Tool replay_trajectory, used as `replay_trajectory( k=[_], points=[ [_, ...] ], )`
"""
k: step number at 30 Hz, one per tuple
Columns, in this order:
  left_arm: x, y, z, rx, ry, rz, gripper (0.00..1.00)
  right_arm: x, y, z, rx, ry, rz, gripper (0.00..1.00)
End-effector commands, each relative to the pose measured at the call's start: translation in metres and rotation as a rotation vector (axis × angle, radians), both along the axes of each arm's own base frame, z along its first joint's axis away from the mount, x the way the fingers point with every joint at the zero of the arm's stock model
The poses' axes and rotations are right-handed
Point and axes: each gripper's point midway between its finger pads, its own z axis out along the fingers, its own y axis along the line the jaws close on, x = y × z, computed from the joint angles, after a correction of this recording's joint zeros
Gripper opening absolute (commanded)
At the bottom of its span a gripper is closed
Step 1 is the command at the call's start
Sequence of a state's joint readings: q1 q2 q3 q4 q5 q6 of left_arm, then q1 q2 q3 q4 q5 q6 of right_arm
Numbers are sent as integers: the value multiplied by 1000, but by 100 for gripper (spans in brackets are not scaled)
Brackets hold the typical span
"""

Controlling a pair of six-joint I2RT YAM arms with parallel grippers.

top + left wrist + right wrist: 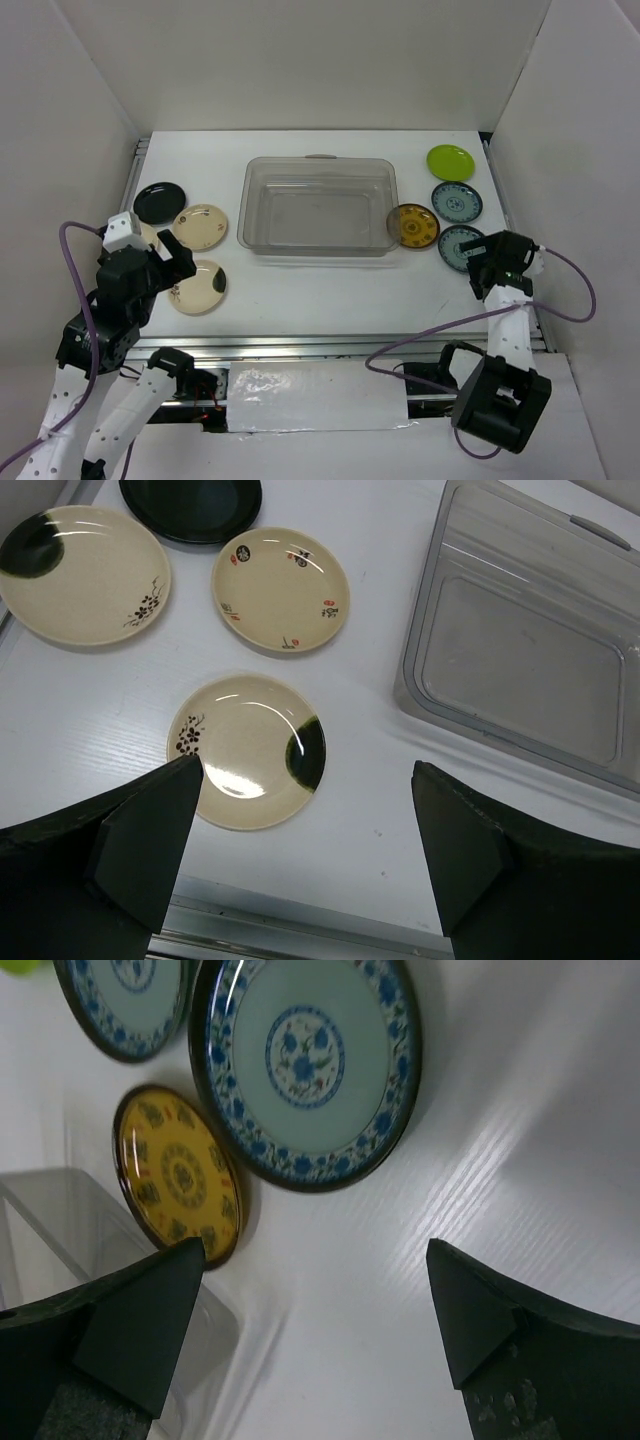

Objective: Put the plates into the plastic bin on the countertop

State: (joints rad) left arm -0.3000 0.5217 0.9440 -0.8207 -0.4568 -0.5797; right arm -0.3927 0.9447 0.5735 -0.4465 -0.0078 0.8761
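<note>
Eight plates sit on the desk, none yet in the plastic bin.
Our left fingers gape wide and empty over a patched cream plate, and our right fingers do likewise beside a teal plate, poised, we judge, for first picks. We count four left of the bin (one black plate, three cream) and four right (two teal, one yellow-brown plate, one lime plate).

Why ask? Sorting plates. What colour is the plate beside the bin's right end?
The plate is yellow with a dark rim; right wrist view.
</note>
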Motion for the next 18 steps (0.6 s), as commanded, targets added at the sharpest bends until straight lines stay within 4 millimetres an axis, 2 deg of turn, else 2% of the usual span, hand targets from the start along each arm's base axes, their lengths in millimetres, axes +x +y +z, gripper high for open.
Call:
replay_trajectory(
  k=[1, 3, 5, 7, 15, 18],
  points=[
    [4, -5, 13, -7, -60, -30, 99, 18, -22, 13, 28, -147, -77, 100],
    [4, -6, 14, -9, -62, -38, 99, 12, -37, 1, 51, -143, -130, 100],
    [4, -6, 14, -10, -64, -41, 99, 10, -43, -19, 94, -115, -150, 100],
    [4, -7, 15, -12, -68, -48, 99, 11, -52, -25, 106, -126, -162, 100],
    [3, -9, 16, -14, -79, -58, 99, 26, -59, -43, 178, -84, -134, 97],
    [3, -10, 17, -14, -80, -65, 99, 31, -57, -59, 227, -42, -110, 95]
  ],
)
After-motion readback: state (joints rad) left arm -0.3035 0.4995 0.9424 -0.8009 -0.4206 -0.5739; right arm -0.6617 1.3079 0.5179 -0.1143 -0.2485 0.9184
